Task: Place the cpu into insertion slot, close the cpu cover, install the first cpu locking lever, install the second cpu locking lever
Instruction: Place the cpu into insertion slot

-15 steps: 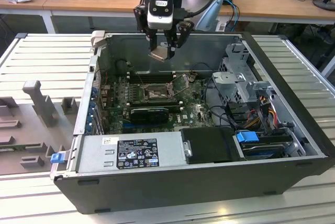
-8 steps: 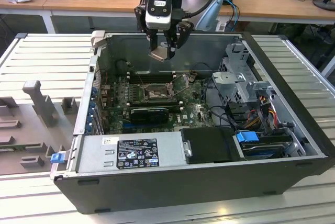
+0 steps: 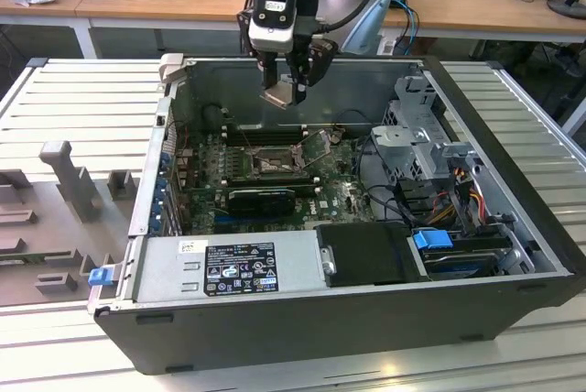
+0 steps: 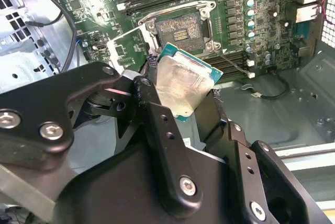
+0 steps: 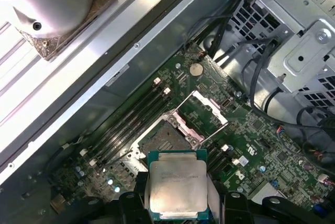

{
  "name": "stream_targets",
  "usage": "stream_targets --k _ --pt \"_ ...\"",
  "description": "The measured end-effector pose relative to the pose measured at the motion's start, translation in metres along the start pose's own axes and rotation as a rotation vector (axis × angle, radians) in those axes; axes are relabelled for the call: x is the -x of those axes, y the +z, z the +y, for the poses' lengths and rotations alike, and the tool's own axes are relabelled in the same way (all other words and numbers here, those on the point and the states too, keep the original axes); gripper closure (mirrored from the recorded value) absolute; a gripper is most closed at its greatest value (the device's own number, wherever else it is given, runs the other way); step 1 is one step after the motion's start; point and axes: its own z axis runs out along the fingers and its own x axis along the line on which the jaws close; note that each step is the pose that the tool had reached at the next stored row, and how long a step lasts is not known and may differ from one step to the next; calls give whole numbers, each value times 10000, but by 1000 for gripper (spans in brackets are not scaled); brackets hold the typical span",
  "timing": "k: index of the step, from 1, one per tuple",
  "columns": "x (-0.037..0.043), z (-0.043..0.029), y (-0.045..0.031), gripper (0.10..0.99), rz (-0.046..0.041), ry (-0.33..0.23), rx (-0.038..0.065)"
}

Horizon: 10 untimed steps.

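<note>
My gripper (image 3: 284,90) hangs inside the open computer case, shut on the cpu (image 3: 282,95). The cpu (image 4: 183,82) is a silver-topped square chip on a green base, held tilted between the black fingers (image 4: 157,114). It hovers above and apart from the insertion slot (image 3: 272,163), a square black socket (image 4: 180,30) on the green board. In the first wrist view the cpu (image 5: 178,187) sits just off the socket (image 5: 166,141). The cpu cover (image 5: 211,107) stands flipped open beside the socket. A thin lever rod (image 4: 234,62) sticks out past the socket.
Long black memory slots (image 3: 261,136) run behind the socket, and a black card (image 3: 261,198) lies in front. A power supply (image 3: 229,268) fills the case's near side. A metal drive cage (image 3: 421,145) with cables is at the exterior view's right. A grey foam tray (image 3: 55,218) lies outside.
</note>
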Motion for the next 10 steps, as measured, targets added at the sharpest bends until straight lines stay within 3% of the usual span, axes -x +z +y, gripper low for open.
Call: stream_targets --k 10 --pt "0 -1 6 557 -70 841 14"
